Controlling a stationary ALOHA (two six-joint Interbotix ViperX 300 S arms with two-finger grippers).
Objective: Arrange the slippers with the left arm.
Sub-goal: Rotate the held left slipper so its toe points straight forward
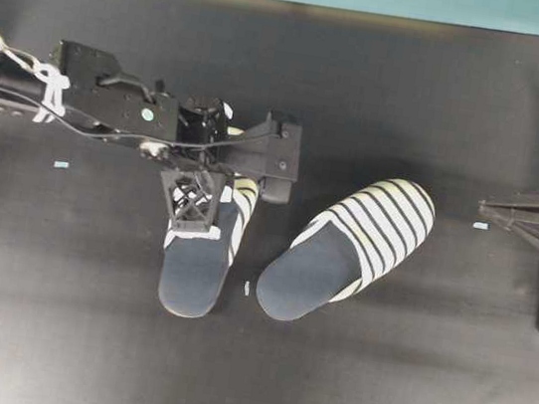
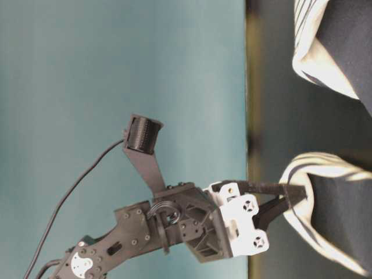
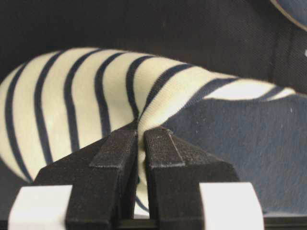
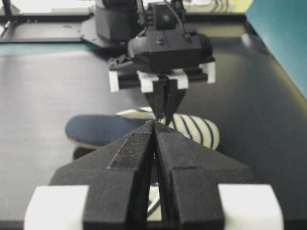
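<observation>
Two slippers (image 1: 274,243), heels toward viewer, right one angled

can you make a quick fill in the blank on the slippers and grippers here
1. The left gripper is shut on the striped ____ of the left slipper.
2. The right slipper lies on the mat ____ from the left one.
3. The right gripper is ____ and holds nothing.
4. Each insole is plain dark ____.

Missing words: upper; apart; shut; navy
</observation>
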